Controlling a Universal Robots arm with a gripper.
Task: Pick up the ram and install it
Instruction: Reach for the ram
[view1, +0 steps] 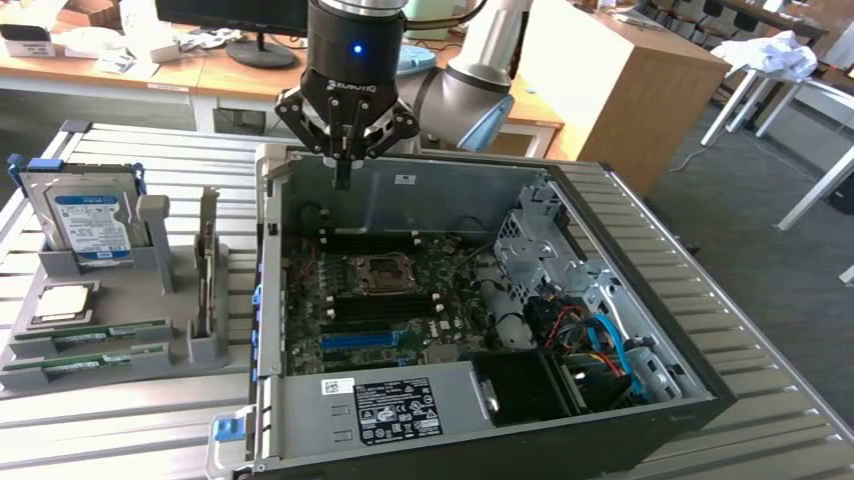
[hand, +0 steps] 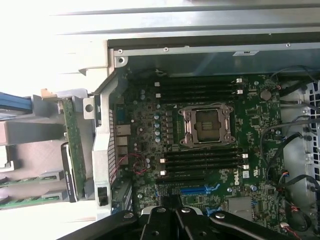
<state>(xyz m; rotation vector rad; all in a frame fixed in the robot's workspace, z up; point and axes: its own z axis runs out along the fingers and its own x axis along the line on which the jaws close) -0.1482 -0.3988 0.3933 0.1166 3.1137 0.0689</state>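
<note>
The ram is a long, thin green stick with a pale label. It lies lengthwise in a slot of the grey rack at the exterior view's left. A second ram stick lies parallel, just nearer.

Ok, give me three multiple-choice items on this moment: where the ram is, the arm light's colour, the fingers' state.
1. The ram lies: A in the grey holder beside the case; B inside the case; C on top of the case.
2. The arm's light is: A red; B blue; C green.
3. The fingers are: A wide open; B shut, empty; C half open.
Answers: A, green sticks rest in the holder's slots; B, it glows blue; B, they meet at a point, holding nothing.
</note>
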